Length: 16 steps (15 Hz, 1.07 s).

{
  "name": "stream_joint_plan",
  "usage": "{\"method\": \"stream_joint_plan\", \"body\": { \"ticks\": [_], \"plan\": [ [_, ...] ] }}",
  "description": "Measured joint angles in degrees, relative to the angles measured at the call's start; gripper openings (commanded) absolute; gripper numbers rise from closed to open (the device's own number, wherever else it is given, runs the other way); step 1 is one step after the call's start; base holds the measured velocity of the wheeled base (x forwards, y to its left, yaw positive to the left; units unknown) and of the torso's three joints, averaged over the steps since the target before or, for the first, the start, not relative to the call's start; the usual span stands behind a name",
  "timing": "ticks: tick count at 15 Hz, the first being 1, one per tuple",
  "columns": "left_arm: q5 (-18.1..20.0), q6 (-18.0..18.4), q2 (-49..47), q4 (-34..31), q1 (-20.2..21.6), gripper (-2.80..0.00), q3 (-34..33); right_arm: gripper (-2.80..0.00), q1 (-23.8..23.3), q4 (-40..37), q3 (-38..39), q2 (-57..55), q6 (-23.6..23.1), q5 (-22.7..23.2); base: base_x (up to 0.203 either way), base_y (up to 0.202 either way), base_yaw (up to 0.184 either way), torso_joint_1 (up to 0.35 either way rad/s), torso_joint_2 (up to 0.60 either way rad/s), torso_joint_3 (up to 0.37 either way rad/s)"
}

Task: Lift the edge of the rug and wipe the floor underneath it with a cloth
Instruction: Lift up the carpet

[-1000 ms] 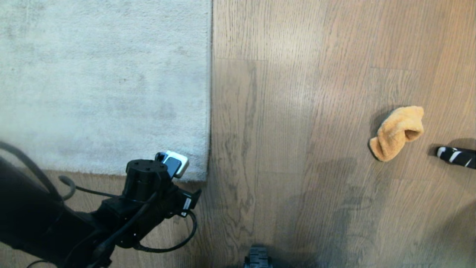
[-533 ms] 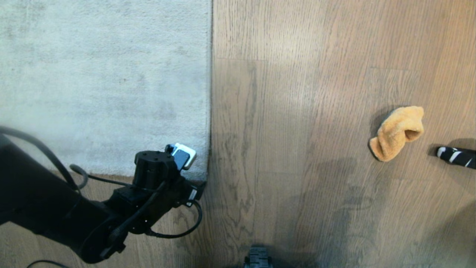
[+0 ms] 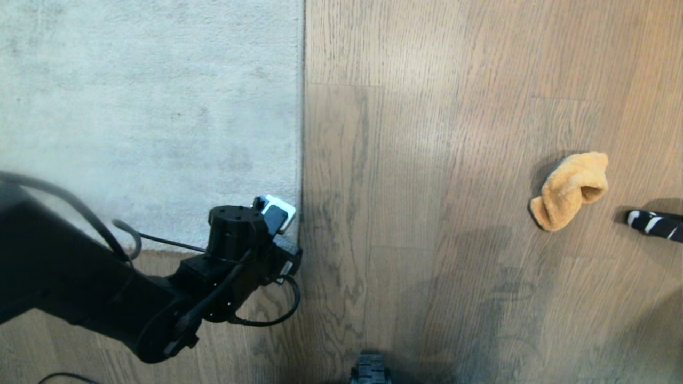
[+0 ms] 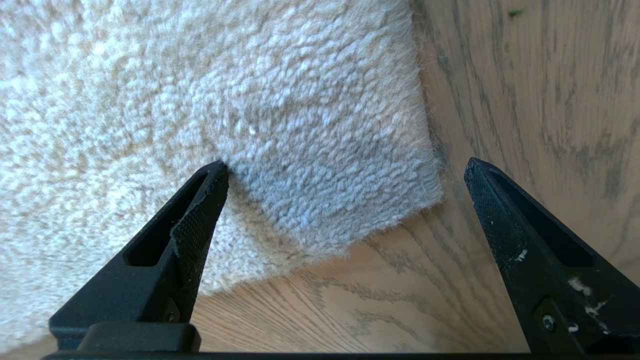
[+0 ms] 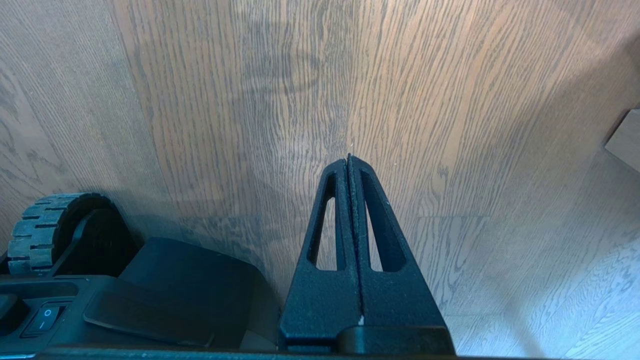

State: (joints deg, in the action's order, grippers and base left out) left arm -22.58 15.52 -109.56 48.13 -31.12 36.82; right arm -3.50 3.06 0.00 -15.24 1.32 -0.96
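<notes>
Left gripper [image 4: 345, 170] has advanced over the rug edge [image 4: 420, 195], jaws wide apart straddling it; cloth [image 3: 570, 190] lies well apart.

No legible text or labels.

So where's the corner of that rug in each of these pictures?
Head view: the rug corner sits lower left of centre, partly behind the left arm.
Left wrist view: the corner lies mid-picture, between the open left tool's fingers.
Right wrist view: not in it.
Shared landmark: the wood-grain floor.
</notes>
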Motion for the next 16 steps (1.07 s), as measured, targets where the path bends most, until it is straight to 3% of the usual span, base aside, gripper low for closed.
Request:
{"method": "stream_joint_plan", "body": {
  "ticks": [5,9,16],
  "plan": [
    [-1.21,0.41,-0.06,-0.28,-0.91,0.0,-0.68,-2.8,0.0,-0.01,0.0,0.0,-0.02,0.0,0.0,0.0,0.0,0.0,0.0,0.0],
    [-8.71,0.46,-0.06,-2.61,-3.45,0.0,-0.93,-2.8,0.0,0.0,0.0,0.0,-0.02,-0.01,0.0,0.0,0.0,0.0,0.0,0.0],
    [-12.63,2.47,-0.13,-2.76,-6.26,0.0,-1.01,-2.8,0.0,0.01,0.0,0.0,-0.02,0.0,0.0,0.0,0.0,0.0,0.0,0.0]
  ]
}}
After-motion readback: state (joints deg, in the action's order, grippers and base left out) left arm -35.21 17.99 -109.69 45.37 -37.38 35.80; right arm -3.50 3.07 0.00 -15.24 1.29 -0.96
